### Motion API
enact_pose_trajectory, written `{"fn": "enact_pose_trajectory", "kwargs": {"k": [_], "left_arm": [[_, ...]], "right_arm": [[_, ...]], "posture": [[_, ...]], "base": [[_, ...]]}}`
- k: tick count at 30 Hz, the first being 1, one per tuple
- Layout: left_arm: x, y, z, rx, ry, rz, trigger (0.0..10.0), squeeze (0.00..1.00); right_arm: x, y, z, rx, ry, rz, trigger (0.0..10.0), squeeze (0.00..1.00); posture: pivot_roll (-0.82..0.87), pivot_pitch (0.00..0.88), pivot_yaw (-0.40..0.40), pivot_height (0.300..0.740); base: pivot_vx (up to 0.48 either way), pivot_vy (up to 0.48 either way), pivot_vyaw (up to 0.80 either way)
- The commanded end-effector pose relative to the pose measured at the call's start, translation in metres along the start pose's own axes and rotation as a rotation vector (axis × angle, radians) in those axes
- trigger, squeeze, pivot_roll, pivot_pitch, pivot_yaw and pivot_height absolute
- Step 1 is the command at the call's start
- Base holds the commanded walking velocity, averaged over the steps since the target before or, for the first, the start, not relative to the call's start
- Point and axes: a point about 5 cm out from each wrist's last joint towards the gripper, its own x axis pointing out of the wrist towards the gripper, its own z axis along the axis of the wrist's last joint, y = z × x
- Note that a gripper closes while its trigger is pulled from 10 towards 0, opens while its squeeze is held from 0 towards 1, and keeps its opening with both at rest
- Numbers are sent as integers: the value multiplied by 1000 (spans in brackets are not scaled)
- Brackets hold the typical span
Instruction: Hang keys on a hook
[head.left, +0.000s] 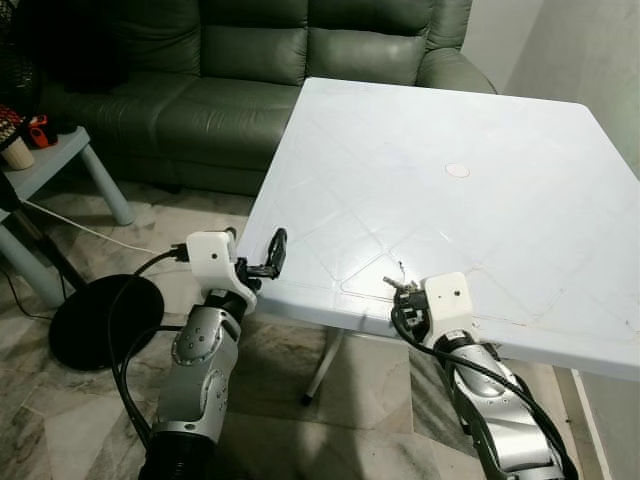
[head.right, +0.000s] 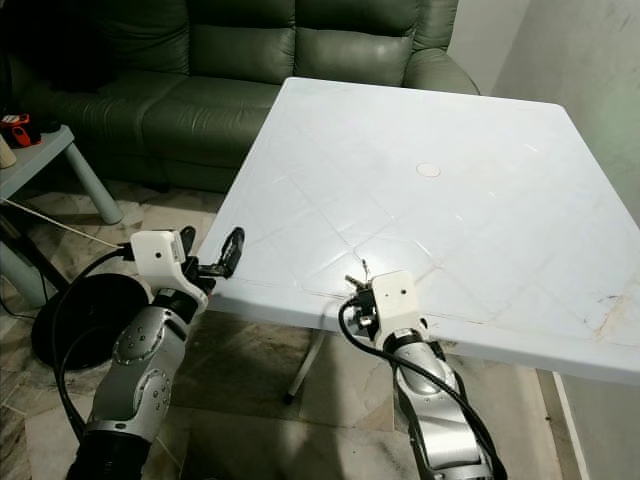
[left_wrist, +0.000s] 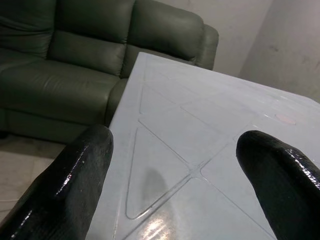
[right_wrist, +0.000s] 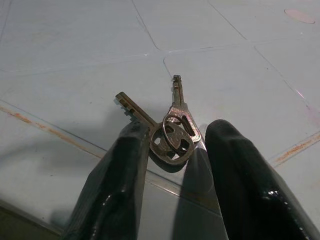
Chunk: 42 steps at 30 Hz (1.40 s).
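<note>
Soft, even indoor light. The white bench shows a mild sheen; the sofa at upper left is dim. Wrist views are sharp, with glossy highlights on the fingers.

A white square table with moulded diagonal grooves fills the middle of the scene, a small round plug set in its top. Behind the table stands a dark green leather sofa. To the left of the table a light blue side table stands on the tiled floor, with a round black base and a white cable near it.
</note>
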Motion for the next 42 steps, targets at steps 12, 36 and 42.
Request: {"fn": "enact_pose_trajectory", "kwargs": {"k": [12, 36, 42], "left_arm": [[0, -1, 2, 8, -6, 2, 10000, 0], [2, -2, 2, 10, -4, -7, 10000, 0], [2, -1, 2, 12, -8, 1, 10000, 0]], "right_arm": [[-2, -1, -6, -17, 17, -26, 0, 0], [0, -3, -8, -14, 20, -85, 8157, 0], [3, -10, -10, 2, 42, -136, 10000, 1000]], "posture": [[-46, 93, -48, 732], [-47, 78, -42, 732], [-45, 75, -42, 732]], "base": [[0, 0, 0], [0, 0, 0], [0, 0, 0]]}}
